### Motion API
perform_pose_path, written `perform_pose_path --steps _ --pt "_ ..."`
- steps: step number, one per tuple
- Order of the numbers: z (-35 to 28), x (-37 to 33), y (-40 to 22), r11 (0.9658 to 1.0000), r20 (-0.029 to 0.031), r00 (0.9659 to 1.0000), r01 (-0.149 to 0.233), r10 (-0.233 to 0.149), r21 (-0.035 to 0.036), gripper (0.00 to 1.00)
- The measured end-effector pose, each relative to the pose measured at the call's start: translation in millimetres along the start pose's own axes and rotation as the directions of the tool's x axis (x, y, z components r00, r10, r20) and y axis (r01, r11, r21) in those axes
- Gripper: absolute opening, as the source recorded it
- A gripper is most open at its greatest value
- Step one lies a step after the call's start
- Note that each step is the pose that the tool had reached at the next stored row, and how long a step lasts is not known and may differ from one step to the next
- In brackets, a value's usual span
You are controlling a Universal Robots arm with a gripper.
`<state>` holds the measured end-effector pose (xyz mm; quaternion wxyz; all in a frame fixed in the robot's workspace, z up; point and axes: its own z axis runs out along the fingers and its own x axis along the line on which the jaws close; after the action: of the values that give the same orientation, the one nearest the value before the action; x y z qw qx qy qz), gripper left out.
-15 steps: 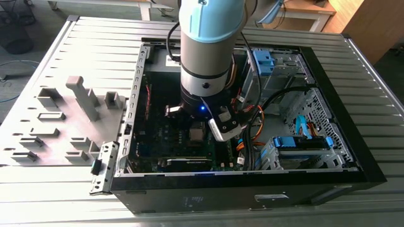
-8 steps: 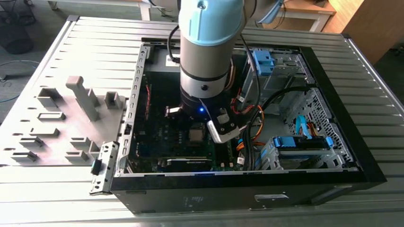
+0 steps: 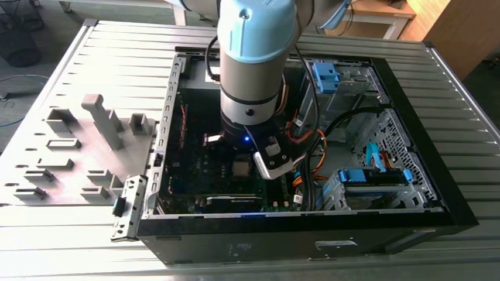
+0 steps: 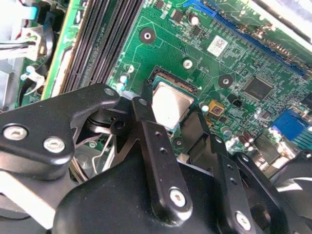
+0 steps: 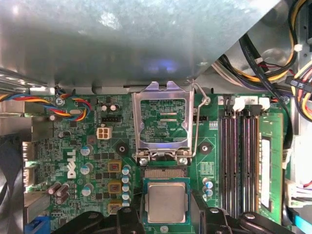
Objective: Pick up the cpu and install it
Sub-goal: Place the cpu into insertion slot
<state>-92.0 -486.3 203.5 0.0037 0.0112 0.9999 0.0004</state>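
The cpu (image 5: 166,202), a small square chip with a plain silver top, sits between my gripper's (image 5: 168,217) black fingers (image 5: 129,217), low over the open socket. A strip of the socket's contacts (image 5: 165,173) shows just beyond the chip's edge. The socket's metal load plate (image 5: 161,122) stands flipped open, with its lever (image 5: 197,122) raised beside it. In the second wrist view the fingers (image 4: 146,122) press close on both sides of the cpu (image 4: 170,105). In the exterior view my arm (image 3: 250,88) reaches down into the open computer case (image 3: 414,140) over the motherboard.
Black memory slots (image 5: 239,161) run beside the socket, and coloured cable bundles (image 5: 73,105) and capacitors (image 5: 85,168) lie on its other side. The case holds blue drive brackets (image 3: 324,76) and orange cables (image 3: 312,158). A grey fixture plate (image 3: 78,152) lies at the exterior view's left.
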Motion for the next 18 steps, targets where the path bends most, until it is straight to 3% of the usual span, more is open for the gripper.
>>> perform_pose_path --steps 10,13,16,18 --pt "8.5 0.4 -0.1 1.0000 -0.0001 1.0000 0.000 0.000 -0.0013 0.47" --pt "9.3 0.4 -0.1 1.0000 0.0001 1.0000 0.000 0.000 -0.0087 0.47" --pt "9.9 0.5 -0.1 0.9998 0.0010 1.0000 0.000 0.000 -0.0208 0.47" --pt "11.0 0.5 -0.2 0.9998 0.0013 1.0000 0.000 0.000 -0.0221 0.47"
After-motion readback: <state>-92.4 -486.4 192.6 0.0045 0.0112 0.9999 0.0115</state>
